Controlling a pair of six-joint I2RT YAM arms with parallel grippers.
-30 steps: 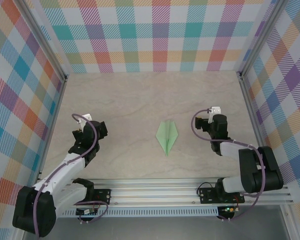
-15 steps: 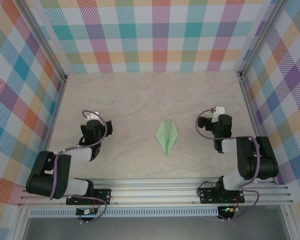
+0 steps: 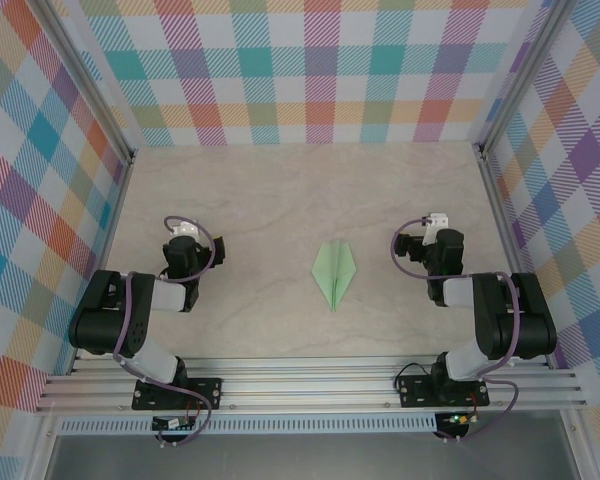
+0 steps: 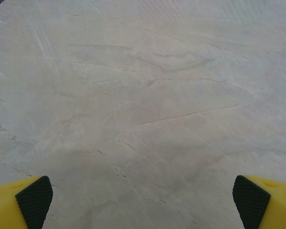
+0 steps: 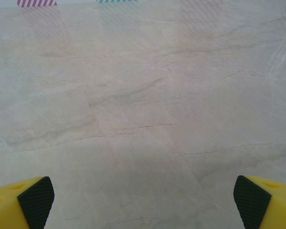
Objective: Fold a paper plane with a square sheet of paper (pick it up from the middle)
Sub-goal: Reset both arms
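Note:
The square sheet of paper lies folded into a pale mint-green paper plane (image 3: 335, 272), a slim dart with a centre crease. It rests flat on the table's middle, its point toward the near edge. My left gripper (image 3: 185, 245) sits well to its left, folded back over its arm. The right gripper (image 3: 436, 243) sits closer, to its right. Both are open: the left wrist view has the left gripper (image 4: 143, 202) with yellow fingertips (image 4: 34, 200) wide apart over bare table. The right gripper (image 5: 143, 200) has its fingertips (image 5: 250, 200) spread the same way, with nothing between them.
The marbled beige table (image 3: 280, 190) is walled by checked panels (image 3: 310, 70) at the back and both sides. An aluminium rail (image 3: 310, 385) with the arm bases runs along the near edge.
The left arm has come down and folded over its base, while the right one has barely moved. The paper plane has not moved, and the jaws stayed open.

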